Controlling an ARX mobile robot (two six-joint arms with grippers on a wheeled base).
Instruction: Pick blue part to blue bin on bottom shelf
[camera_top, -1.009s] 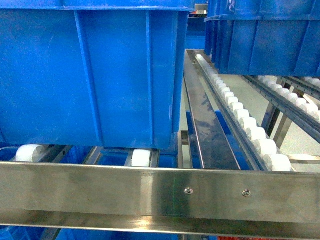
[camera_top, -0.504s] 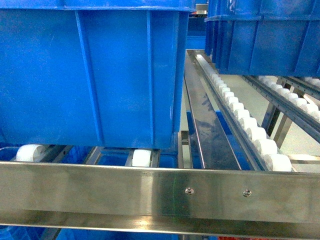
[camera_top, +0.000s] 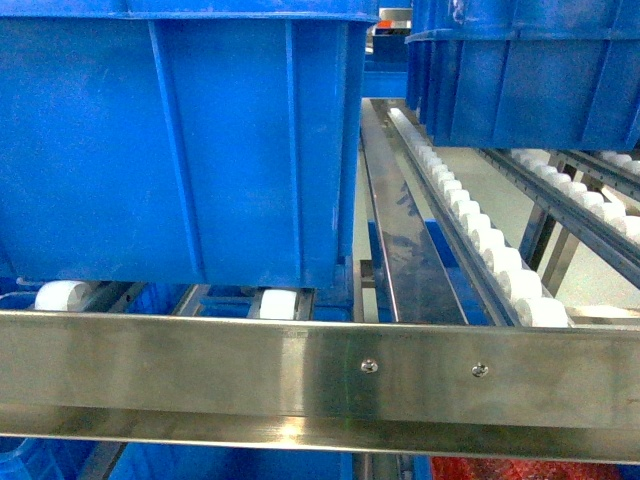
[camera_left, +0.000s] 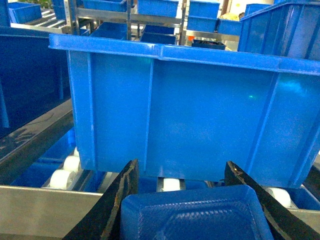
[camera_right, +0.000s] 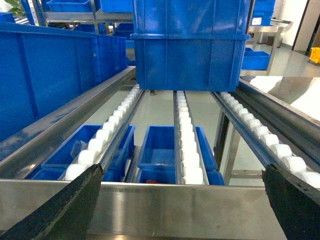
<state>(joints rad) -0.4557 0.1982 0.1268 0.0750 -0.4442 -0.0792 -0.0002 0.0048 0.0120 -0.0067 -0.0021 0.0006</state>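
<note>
Stainless racking with tracks of white rollers (camera_right: 186, 150) fills all three views, and rows of blue tubs stand behind it. We cannot pick out the blue part with certainty. The nearest thing to it is a blue piece (camera_left: 190, 215) with rounded corners and a finely textured face, low in the left wrist view. It fills the gap between the two dark fingers (camera_left: 117, 200) of the left gripper (camera_left: 181, 165). Those fingers stand well apart, but we cannot tell whether they press on the piece or whether it lies beneath them.

Just beyond that gripper a large blue tub (camera_left: 190, 110) rests on the rollers. The head view shows the same tub (camera_top: 180, 150) at the left, behind a steel front rail (camera_top: 320, 370) with two screws (camera_top: 369, 366). A faint mark stamped on the rail is too small to read.

The right gripper (camera_right: 182, 167) is spread wide, with its fingers (camera_right: 65, 205) at the two lower corners of its view and nothing between them. It faces a second tub (camera_right: 190, 55) farther up the tracks. Under the tracks, on the lower level, sit smaller blue bins (camera_right: 162, 145), and a bit of red (camera_right: 154, 181) shows just above the rail. Red pieces (camera_top: 530, 468) also show beneath the rail at the right of the head view.
</note>
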